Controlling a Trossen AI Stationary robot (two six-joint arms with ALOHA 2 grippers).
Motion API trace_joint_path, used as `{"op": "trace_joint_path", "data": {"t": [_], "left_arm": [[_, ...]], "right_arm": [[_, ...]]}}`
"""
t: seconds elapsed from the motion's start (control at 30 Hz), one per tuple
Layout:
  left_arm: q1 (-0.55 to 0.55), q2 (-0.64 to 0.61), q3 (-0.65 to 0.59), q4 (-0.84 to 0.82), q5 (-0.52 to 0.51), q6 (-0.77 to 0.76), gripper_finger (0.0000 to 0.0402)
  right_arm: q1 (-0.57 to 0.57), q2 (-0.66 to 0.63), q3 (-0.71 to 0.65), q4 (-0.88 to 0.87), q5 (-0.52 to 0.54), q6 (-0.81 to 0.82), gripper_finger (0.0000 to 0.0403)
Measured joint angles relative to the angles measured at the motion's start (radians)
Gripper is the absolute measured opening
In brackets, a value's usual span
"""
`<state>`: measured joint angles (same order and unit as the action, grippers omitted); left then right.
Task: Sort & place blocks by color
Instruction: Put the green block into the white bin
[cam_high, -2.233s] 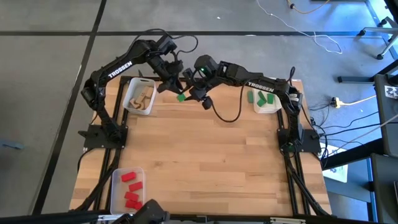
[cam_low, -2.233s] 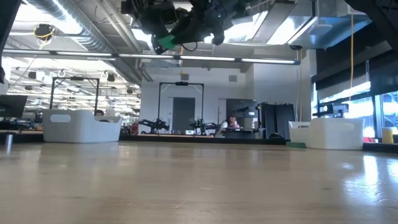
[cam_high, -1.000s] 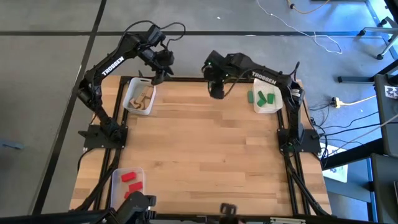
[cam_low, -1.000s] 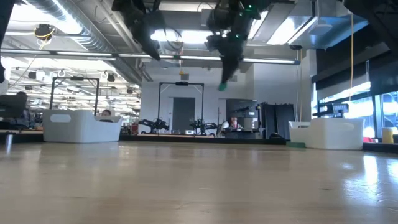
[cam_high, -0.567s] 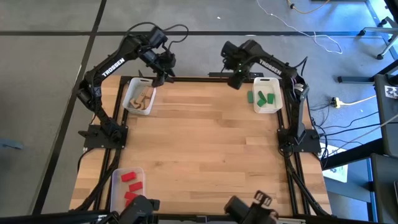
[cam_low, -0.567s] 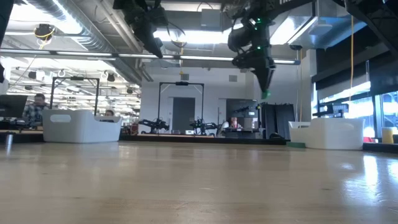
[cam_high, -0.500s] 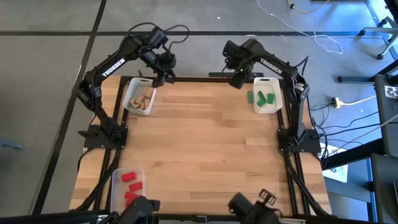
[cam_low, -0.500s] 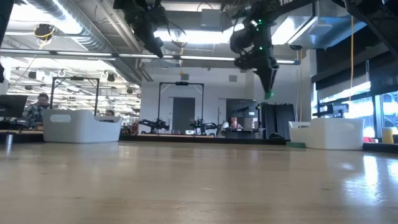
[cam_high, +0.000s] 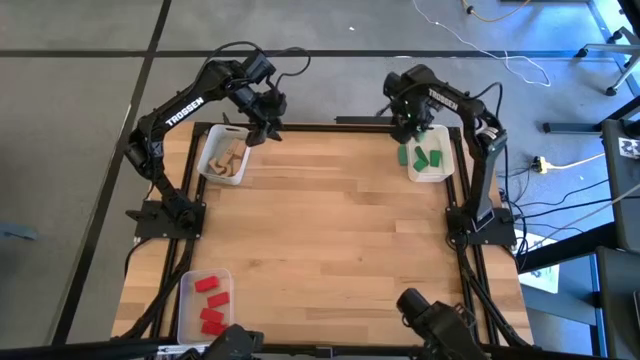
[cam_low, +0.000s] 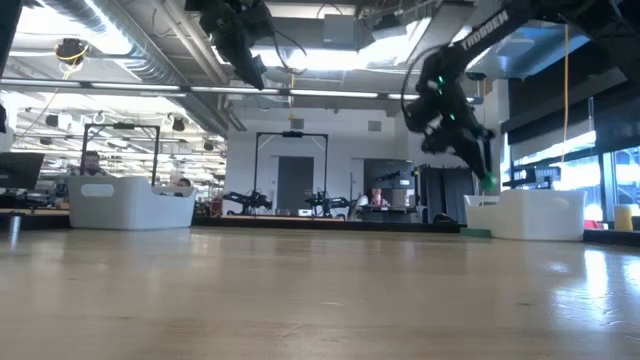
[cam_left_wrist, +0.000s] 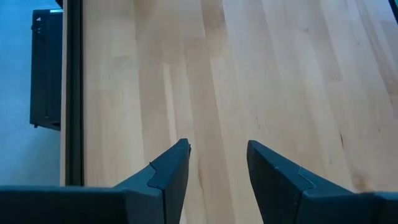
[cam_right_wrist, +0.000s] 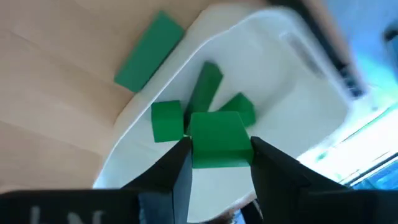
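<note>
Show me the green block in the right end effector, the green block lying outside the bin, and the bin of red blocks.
held green block (cam_right_wrist: 219, 142): right wrist view, front face
loose green block (cam_right_wrist: 148, 51): right wrist view, top face
red-block bin (cam_high: 187, 292): high view, left rim

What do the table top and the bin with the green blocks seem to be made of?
Table top: wood, apparently jointed planks with a smooth pale finish; grain and strip seams show. Bin: looks like pale moulded plastic, going by its rounded corners and smooth walls. Green blocks: matte green, possibly painted wood.

Right end effector (cam_right_wrist: 219, 163), gripping a green block (cam_right_wrist: 219, 140), now over the far-right bin (cam_high: 445, 160), moved from desk's middle rear.
</note>
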<state>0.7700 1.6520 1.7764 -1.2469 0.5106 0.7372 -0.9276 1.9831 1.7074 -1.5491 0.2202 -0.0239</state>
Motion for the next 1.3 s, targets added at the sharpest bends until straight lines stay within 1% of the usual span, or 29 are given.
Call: {"op": "trace_joint_path", "data": {"t": [0.13, 0.23, 0.37, 0.53, 0.67, 0.77, 0.87, 0.97, 1.13, 1.2, 1.3], "left_arm": [[0.0, 0.0, 0.0, 0.0, 0.0, 0.0, 0.0151], [0.0, 0.0, 0.0, 0.0, 0.0, 0.0, 0.0152], [0.0, 0.0, 0.0, 0.0, 0.0, -0.001, 0.0152], [0.0, 0.0, 0.0, 0.001, 0.0, -0.001, 0.0153], [-0.001, 0.0, 0.0, 0.001, 0.0, -0.004, 0.0151], [-0.001, 0.0, 0.0, 0.001, 0.0, -0.021, 0.0153], [-0.001, 0.0, 0.0, 0.001, 0.004, -0.023, 0.0152], [-0.001, 0.0, 0.0, 0.001, 0.005, -0.023, 0.0151], [-0.001, 0.001, 0.0, 0.001, 0.006, -0.023, 0.0152], [-0.001, 0.001, 0.0, 0.001, 0.007, -0.023, 0.0151], [-0.001, 0.001, 0.0, 0.001, 0.007, -0.024, 0.0153]], "right_arm": [[-0.025, 0.0, -0.128, 0.083, -0.005, -0.007, 0.0133], [-0.033, 0.0, -0.197, 0.139, -0.004, -0.008, 0.0133], [-0.033, 0.001, -0.248, 0.179, -0.004, -0.009, 0.014], [-0.032, 0.001, -0.272, 0.206, -0.003, 0.005, 0.0168], [-0.033, 0.001, -0.272, 0.222, -0.003, 0.021, 0.0184], [-0.032, 0.001, -0.272, 0.244, -0.004, 0.019, 0.0187], [-0.03, 0.001, -0.259, 0.229, -0.009, 0.021, 0.0185], [-0.016, 0.001, -0.219, 0.188, -0.011, 0.021, 0.0182], [0.031, 0.001, -0.1, 0.165, -0.013, 0.022, 0.0182], [0.053, 0.001, -0.057, 0.191, -0.05, 0.053, 0.0182], [0.086, 0.001, -0.036, 0.29, -0.143, 0.096, 0.0182]]}}
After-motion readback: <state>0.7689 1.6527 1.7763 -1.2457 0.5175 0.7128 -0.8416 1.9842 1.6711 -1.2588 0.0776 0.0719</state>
